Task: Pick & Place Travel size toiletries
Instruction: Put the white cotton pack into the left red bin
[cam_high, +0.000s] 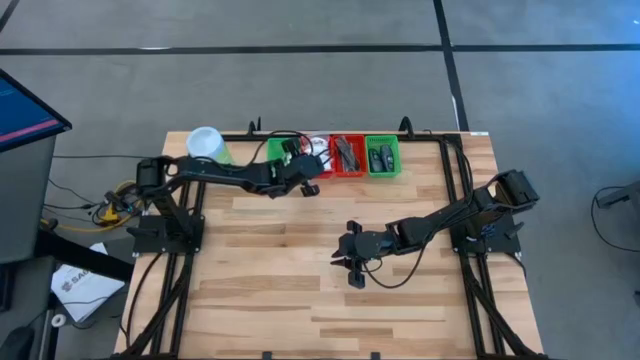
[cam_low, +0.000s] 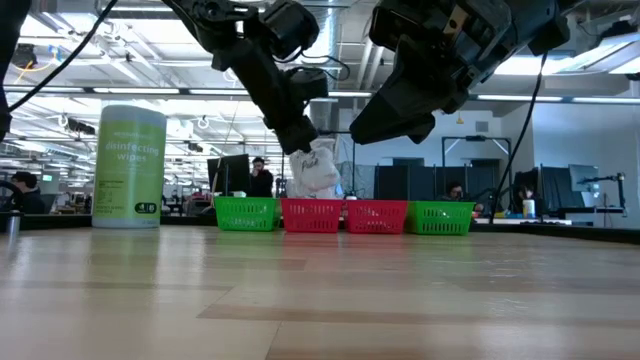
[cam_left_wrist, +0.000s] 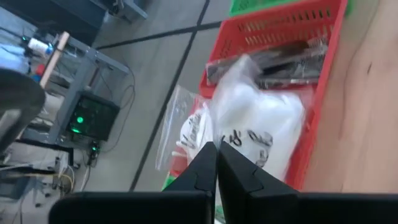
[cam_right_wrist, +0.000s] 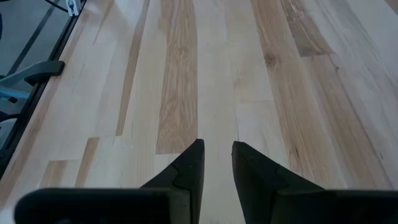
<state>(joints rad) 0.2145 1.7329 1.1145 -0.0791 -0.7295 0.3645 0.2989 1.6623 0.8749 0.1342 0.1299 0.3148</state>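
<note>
Left gripper (cam_left_wrist: 216, 149) clamped tight on white crinkly packet (cam_left_wrist: 258, 127), held aloft just above red tray (cam_left_wrist: 320, 59) holding white packets; green trays (cam_low: 246, 213) flanking, canister (cam_low: 131, 167) well off to the side. Right gripper (cam_right_wrist: 217, 155) waiting over bare table (cam_right_wrist: 205, 74), fingers slightly apart, nothing between them. Probably transport step in hand, either lift-out or drop-in, direction not tellable; next move calls for steady carriage, clearing the tray wall before any release.
</note>
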